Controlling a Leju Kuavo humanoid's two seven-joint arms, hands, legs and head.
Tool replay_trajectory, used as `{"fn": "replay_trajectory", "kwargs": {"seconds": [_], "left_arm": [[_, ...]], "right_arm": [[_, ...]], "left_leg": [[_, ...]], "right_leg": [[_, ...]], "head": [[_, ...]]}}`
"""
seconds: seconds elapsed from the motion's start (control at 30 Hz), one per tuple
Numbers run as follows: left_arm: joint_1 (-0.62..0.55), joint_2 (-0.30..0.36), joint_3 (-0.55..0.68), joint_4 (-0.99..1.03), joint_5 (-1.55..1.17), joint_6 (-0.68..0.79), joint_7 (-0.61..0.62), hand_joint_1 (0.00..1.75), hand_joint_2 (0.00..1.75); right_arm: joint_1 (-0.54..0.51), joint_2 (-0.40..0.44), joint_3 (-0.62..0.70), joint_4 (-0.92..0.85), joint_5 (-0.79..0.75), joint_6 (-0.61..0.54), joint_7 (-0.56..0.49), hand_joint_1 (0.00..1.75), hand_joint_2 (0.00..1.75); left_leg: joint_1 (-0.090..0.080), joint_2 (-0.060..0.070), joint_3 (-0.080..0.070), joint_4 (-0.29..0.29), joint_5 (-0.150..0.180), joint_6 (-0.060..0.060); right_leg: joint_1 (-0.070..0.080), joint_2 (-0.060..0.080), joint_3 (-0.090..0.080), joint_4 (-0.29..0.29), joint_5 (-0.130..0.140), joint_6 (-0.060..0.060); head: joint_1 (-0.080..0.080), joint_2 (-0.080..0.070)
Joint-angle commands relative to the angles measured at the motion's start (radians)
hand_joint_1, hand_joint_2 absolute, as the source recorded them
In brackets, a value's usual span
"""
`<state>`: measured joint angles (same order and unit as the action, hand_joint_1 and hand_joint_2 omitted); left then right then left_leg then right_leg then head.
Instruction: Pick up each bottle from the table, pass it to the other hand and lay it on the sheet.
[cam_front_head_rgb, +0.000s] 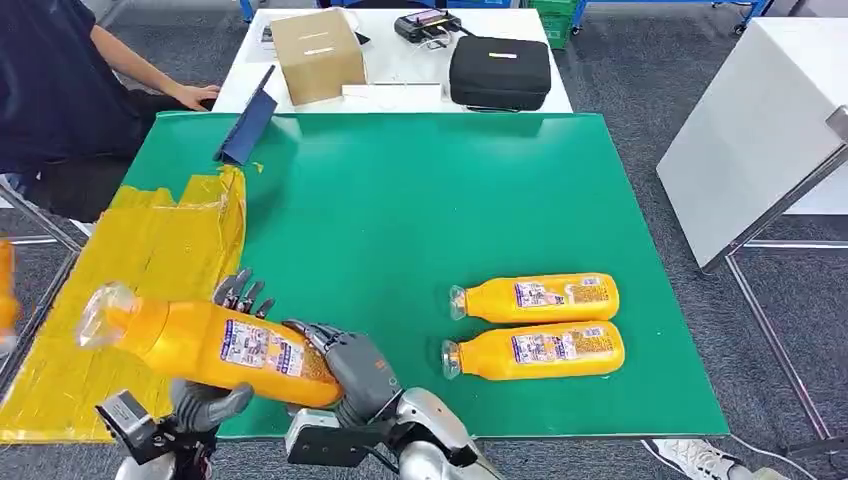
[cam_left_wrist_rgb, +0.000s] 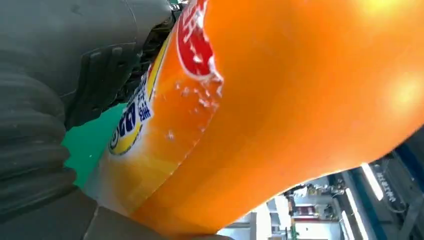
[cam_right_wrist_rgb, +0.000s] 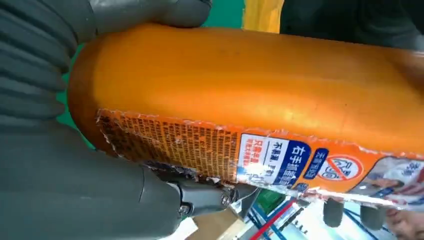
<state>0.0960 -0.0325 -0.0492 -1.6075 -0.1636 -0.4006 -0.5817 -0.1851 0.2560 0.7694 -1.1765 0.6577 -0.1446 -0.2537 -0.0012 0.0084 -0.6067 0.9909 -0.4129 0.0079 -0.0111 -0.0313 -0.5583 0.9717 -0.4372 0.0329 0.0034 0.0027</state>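
Observation:
An orange bottle (cam_front_head_rgb: 210, 345) with a clear cap hangs level over the near left edge of the green table (cam_front_head_rgb: 400, 200), cap pointing left above the yellow sheet (cam_front_head_rgb: 150, 260). My right hand (cam_front_head_rgb: 350, 368) grips its base end; in the right wrist view the thumb lies over the bottle (cam_right_wrist_rgb: 250, 85) with the hand (cam_right_wrist_rgb: 75, 190) behind it. My left hand (cam_front_head_rgb: 215, 400) sits under the bottle's middle, thumb below and fingers (cam_front_head_rgb: 240, 292) standing straight behind it, not curled over. The bottle (cam_left_wrist_rgb: 300, 100) looms beside that hand (cam_left_wrist_rgb: 40, 125). Two more bottles (cam_front_head_rgb: 535, 297) (cam_front_head_rgb: 535, 350) lie side by side at the near right.
A person (cam_front_head_rgb: 60, 90) sits at the far left with a hand on the white table behind. A cardboard box (cam_front_head_rgb: 316, 52) and a black case (cam_front_head_rgb: 499, 70) stand there. A blue folder (cam_front_head_rgb: 247, 128) leans at the green table's far left corner. Another white table (cam_front_head_rgb: 760, 120) stands at right.

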Motion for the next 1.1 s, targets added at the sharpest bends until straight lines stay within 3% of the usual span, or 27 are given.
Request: {"fn": "replay_trajectory", "kwargs": {"seconds": [0.03,0.57,0.8,0.83,0.87,0.9,1.0,1.07,1.1], "left_arm": [[0.010,0.101,-0.102,0.047,-0.063,-0.015,-0.037,1.75,1.75],[0.015,0.093,-0.070,0.052,-0.030,-0.019,-0.038,1.75,1.75],[0.016,0.062,-0.018,0.044,-0.021,0.016,-0.004,1.75,1.75],[0.019,0.058,-0.005,0.028,-0.084,0.087,-0.003,1.75,1.75],[0.021,0.055,0.001,0.003,-0.236,0.231,-0.022,1.75,1.75],[0.020,0.043,0.025,-0.025,-0.409,0.405,-0.005,1.75,1.75],[0.011,0.038,0.066,-0.035,-0.730,0.707,0.071,1.75,1.75],[0.012,0.040,0.076,-0.032,-0.752,0.735,0.078,1.75,1.75],[0.007,0.038,0.110,-0.013,-0.899,0.868,0.130,1.75,1.75]], "right_arm": [[-0.044,-0.002,0.076,0.116,0.003,0.018,0.000,1.75,1.75],[-0.040,-0.005,0.069,0.126,0.008,0.009,0.003,1.75,1.75],[-0.020,-0.017,0.039,0.120,0.064,-0.057,0.028,1.75,1.75],[-0.006,-0.024,0.023,0.103,0.091,-0.085,0.045,0.65,1.75],[0.013,-0.036,-0.004,0.074,0.111,-0.099,0.069,0.00,1.75],[0.049,-0.060,-0.046,0.010,0.116,-0.105,0.089,0.00,1.75],[0.124,-0.155,-0.148,-0.168,0.115,-0.096,0.102,0.00,1.75],[0.138,-0.182,-0.171,-0.204,0.107,-0.081,0.096,0.00,1.75],[0.165,-0.219,-0.207,-0.273,0.107,-0.069,0.090,0.00,1.75]], "left_leg": [[0.000,0.000,0.003,-0.001,0.000,-0.001],[0.000,0.000,0.003,-0.001,-0.001,-0.001],[0.001,-0.001,0.004,-0.001,-0.001,-0.001],[0.000,-0.001,0.002,-0.001,0.000,0.000],[0.001,-0.001,0.004,-0.001,-0.001,-0.001],[0.001,-0.001,0.003,-0.001,-0.001,0.000],[0.001,-0.006,0.003,0.000,-0.001,0.000],[0.001,-0.004,0.002,-0.001,0.000,0.000],[0.000,-0.003,0.003,0.000,-0.001,0.000]], "right_leg": [[0.000,0.002,0.002,-0.001,0.000,-0.001],[0.000,0.002,0.003,-0.001,-0.001,-0.001],[0.000,0.002,0.004,-0.002,-0.001,-0.001],[0.000,0.001,0.003,-0.001,0.000,-0.001],[0.001,0.001,0.005,-0.002,-0.001,-0.001],[0.000,0.001,0.004,-0.002,-0.001,-0.001],[0.001,-0.002,0.006,-0.002,-0.002,0.000],[0.000,-0.002,0.003,-0.002,-0.001,0.000],[0.000,-0.001,0.004,-0.002,-0.001,0.000]], "head": [[0.000,0.000],[0.000,0.000],[0.000,0.000],[0.000,0.000],[0.000,0.000],[0.000,0.000],[0.000,0.000],[0.000,0.000],[0.000,0.000]]}}
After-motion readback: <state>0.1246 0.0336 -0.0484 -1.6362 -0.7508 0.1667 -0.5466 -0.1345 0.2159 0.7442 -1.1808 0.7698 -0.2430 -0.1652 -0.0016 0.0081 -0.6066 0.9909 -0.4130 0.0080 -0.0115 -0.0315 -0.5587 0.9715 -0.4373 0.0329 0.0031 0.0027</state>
